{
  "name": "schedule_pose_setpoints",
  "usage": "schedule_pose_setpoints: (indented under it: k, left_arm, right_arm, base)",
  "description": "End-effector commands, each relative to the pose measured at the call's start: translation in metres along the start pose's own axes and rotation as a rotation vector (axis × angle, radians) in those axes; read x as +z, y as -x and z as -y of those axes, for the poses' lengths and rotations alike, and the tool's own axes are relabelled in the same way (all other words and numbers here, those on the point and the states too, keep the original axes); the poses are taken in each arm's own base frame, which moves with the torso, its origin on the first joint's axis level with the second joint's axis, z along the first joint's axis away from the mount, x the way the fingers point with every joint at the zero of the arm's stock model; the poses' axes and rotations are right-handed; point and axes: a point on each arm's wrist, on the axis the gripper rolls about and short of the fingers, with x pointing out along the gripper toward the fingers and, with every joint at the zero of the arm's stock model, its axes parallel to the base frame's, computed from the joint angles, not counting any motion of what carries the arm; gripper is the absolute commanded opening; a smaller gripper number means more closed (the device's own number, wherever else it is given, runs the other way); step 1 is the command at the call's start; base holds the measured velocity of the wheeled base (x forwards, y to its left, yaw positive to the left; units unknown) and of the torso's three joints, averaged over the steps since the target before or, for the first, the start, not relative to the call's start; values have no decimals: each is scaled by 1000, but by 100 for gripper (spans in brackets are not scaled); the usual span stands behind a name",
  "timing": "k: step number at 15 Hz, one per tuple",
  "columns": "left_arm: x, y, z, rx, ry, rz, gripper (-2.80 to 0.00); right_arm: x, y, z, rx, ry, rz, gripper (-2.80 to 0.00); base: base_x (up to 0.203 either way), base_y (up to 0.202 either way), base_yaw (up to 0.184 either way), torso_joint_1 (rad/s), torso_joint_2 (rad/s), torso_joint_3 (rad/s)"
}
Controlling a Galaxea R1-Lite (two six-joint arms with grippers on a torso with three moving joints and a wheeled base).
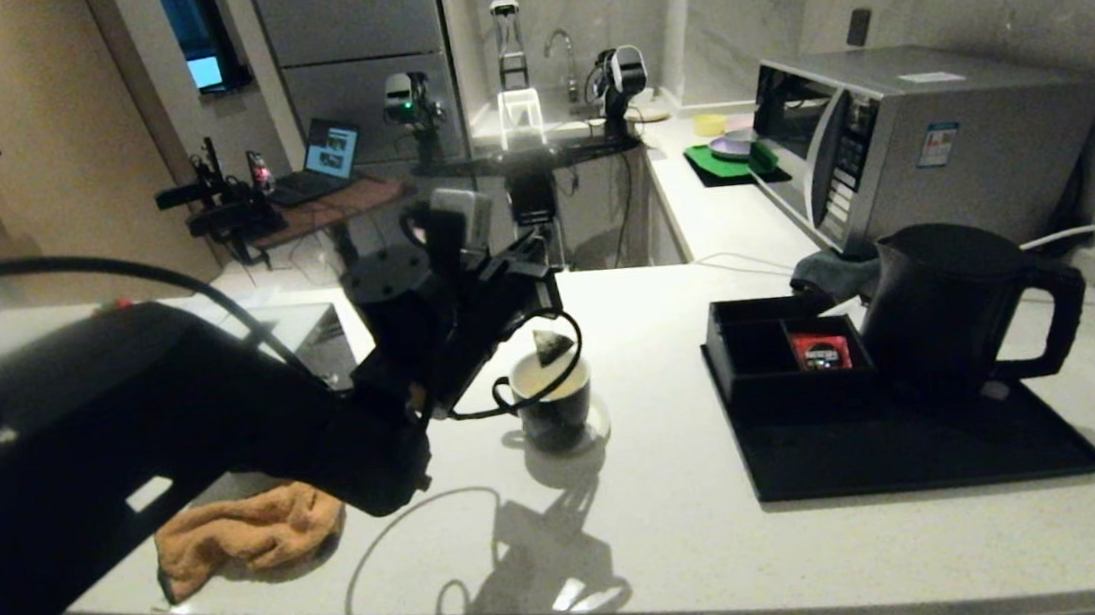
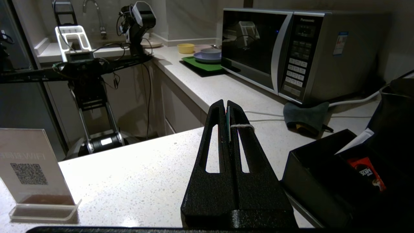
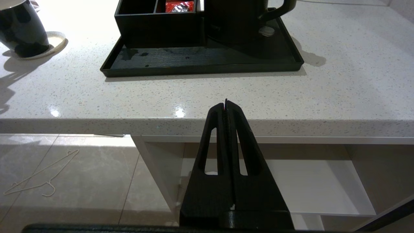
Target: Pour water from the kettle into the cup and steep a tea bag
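Left gripper (image 1: pixel 546 293) clenched on the tea bag's string and tag, above the cup (image 1: pixel 551 403). Tea bag (image 1: pixel 551 345) hangs just below the fingertips, over the cup's mouth. Right gripper (image 3: pixel 226 103) closed, empty, parked above the counter edge, well away from the cup.

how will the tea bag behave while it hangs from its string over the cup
The tea bag looks light and floppy: it dangles over the cup by a thin string pinched in the shut left tool. It will probably swing with any arm motion. Once wet it would likely get heavier and drip.
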Motion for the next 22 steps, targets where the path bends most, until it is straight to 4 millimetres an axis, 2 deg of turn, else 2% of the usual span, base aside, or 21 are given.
schedule_pose_setpoints:
  k: [1, 11, 16, 22]
  left_arm:
    - [4, 0, 0, 0, 1, 16, -280]
    - [6, 0, -1, 5, 0, 25, -280]
    - [15, 2, -11, 72, -5, 46, -280]
    - [36, 7, -36, 134, -25, 90, -280]
  right_arm:
    - [0, 0, 0, 0, 0, -2, -280]
    - [0, 0, 0, 0, 0, -2, -280]
    - [0, 0, 0, 0, 0, -3, -280]
    - [0, 0, 0, 0, 0, -3, -280]
  base:
    - [0, 0, 0, 0, 0, 0]
    - [0, 0, 0, 0, 0, 0]
    - [0, 0, 0, 0, 0, 0]
    - [0, 0, 0, 0, 0, 0]
